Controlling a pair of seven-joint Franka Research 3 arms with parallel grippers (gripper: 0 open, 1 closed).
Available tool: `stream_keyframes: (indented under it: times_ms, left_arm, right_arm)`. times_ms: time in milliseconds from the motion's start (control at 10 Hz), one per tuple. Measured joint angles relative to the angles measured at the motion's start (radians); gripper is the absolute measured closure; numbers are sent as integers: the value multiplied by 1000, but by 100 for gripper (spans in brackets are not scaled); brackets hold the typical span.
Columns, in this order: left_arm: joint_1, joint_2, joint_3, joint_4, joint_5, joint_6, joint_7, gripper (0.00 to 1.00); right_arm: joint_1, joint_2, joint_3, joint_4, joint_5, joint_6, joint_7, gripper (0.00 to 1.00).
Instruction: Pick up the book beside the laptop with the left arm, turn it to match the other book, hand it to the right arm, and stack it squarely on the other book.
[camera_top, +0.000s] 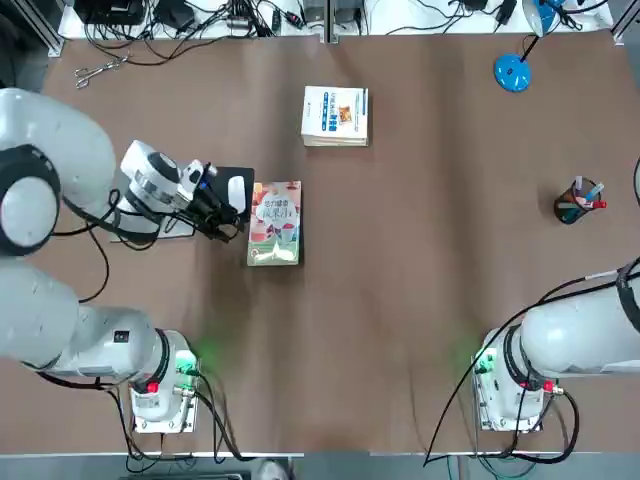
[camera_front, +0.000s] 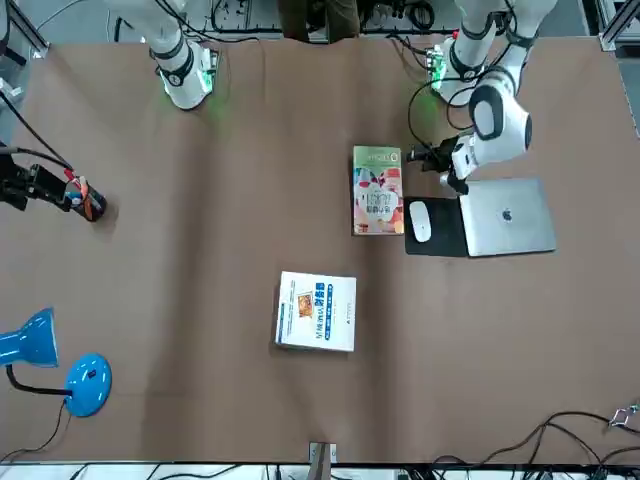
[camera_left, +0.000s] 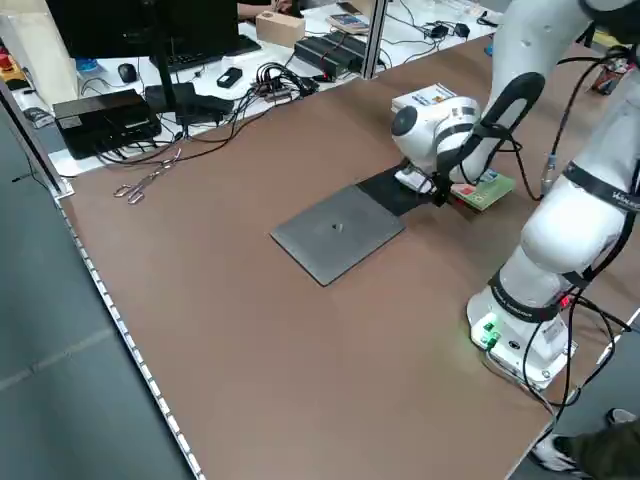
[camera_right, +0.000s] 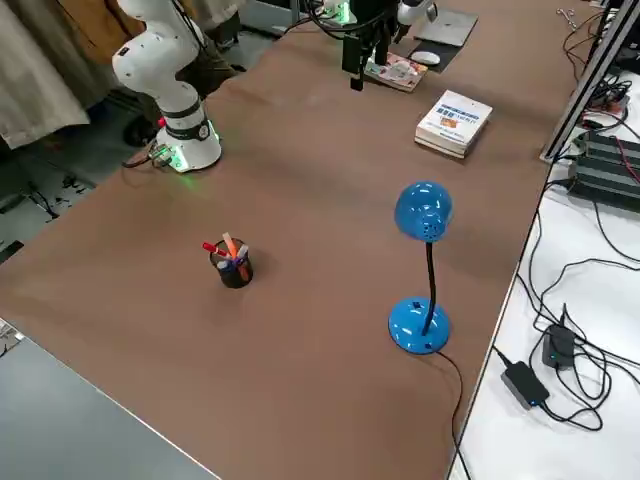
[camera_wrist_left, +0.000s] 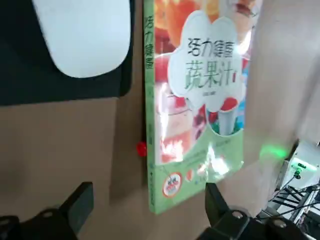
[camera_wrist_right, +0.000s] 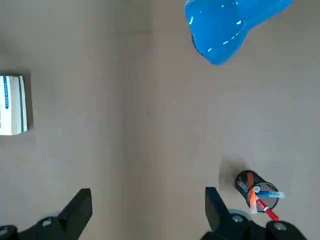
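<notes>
The book (camera_top: 275, 222), with its pink, red and green cover, lies flat on the table next to the black mousepad (camera_front: 437, 232); the silver laptop (camera_front: 507, 217) sits on the mousepad's other side. My left gripper (camera_top: 228, 224) hovers open over the book's green spine edge near its robot-side end. In the left wrist view the fingers (camera_wrist_left: 80, 202) straddle that edge of the book (camera_wrist_left: 200, 100), holding nothing. The other book (camera_top: 335, 115), white with blue lettering, lies farther back. My right gripper (camera_wrist_right: 147, 207) hangs open and empty, high above the table's right side.
A white mouse (camera_front: 421, 220) rests on the mousepad right beside the book. A pen cup (camera_top: 577, 201) and a blue desk lamp (camera_top: 512, 72) stand on the right side. Scissors (camera_top: 97, 71) and cables lie along the far edge.
</notes>
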Motion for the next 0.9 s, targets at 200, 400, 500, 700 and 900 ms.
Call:
stream_keyframes:
  times_ms: [200, 400, 500, 700, 900]
  left_arm:
    - [-1, 43, -52, 23, -68, 7, 24, 1]
    - [-1, 49, -81, 23, -104, 11, 23, 1]
    - [-1, 60, -97, 21, -137, 26, 26, 1]
    - [-2, 99, -122, 21, -199, 52, 67, 1]
    - [-1, 126, -124, 26, -250, 57, 100, 2]
  right_arm:
    - [0, 1, 0, 0, 0, 1, 0, 0]
    - [1, 2, 1, 0, 0, 2, 0, 0]
    - [2, 3, 2, 0, 0, 2, 0, 0]
    - [2, 8, 2, 0, 0, 2, 0, 0]
    - [2, 12, 2, -1, 0, -5, 0, 0]
